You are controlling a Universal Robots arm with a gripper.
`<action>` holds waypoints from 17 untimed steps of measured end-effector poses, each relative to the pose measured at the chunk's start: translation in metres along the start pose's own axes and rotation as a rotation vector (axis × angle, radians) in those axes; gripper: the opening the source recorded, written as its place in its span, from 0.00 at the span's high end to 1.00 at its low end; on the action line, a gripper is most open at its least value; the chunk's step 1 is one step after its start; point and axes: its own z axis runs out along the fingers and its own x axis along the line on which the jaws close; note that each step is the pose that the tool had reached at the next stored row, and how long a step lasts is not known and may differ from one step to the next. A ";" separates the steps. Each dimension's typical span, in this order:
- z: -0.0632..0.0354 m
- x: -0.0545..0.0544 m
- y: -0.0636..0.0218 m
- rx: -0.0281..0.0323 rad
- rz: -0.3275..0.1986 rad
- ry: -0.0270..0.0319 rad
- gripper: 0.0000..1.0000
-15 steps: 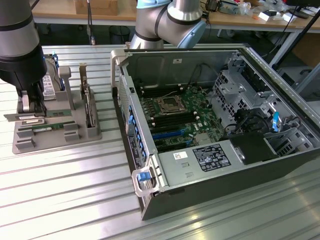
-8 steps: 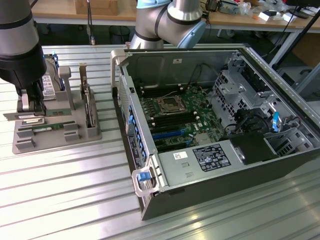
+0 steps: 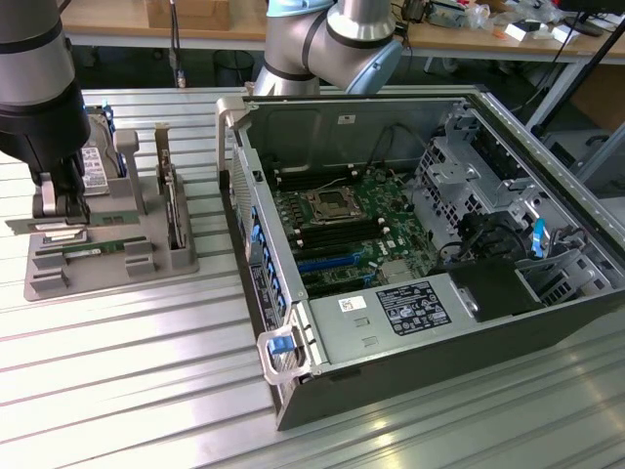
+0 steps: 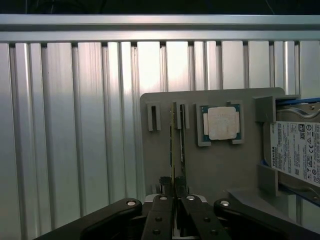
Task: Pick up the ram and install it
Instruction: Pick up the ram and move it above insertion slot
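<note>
The ram [image 4: 173, 145] is a thin green stick held on edge above a grey holder [image 4: 215, 170]. In the wrist view my gripper [image 4: 173, 184] is shut on it, one black finger [image 4: 165, 186] pressed on each side of its narrow edge. In the exterior view the gripper [image 3: 61, 207] hangs from the black arm over the holder [image 3: 107, 272] at that view's left, and the ram [image 3: 98, 248] shows as a green strip just below it. The open computer case [image 3: 508, 137] lies to the exterior view's right, with its motherboard [image 3: 342, 230] and black memory slots exposed.
A square silver processor [image 4: 221, 123] and a labelled hard drive [image 4: 295, 150] sit in the holder. An upright expansion card [image 3: 168, 195] stands at the holder's case-side end. A second grey arm [image 3: 332, 39] stands behind the case. The ribbed metal table [image 3: 146, 391] stretches in front.
</note>
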 end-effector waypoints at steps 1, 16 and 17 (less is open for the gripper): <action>-0.0003 0.000 0.0000 -0.0001 0.000 -0.0005 0.87; -0.0050 0.000 0.0002 -0.0003 0.000 -0.0080 0.87; -0.0052 0.000 0.0002 -0.0004 0.000 -0.0082 0.87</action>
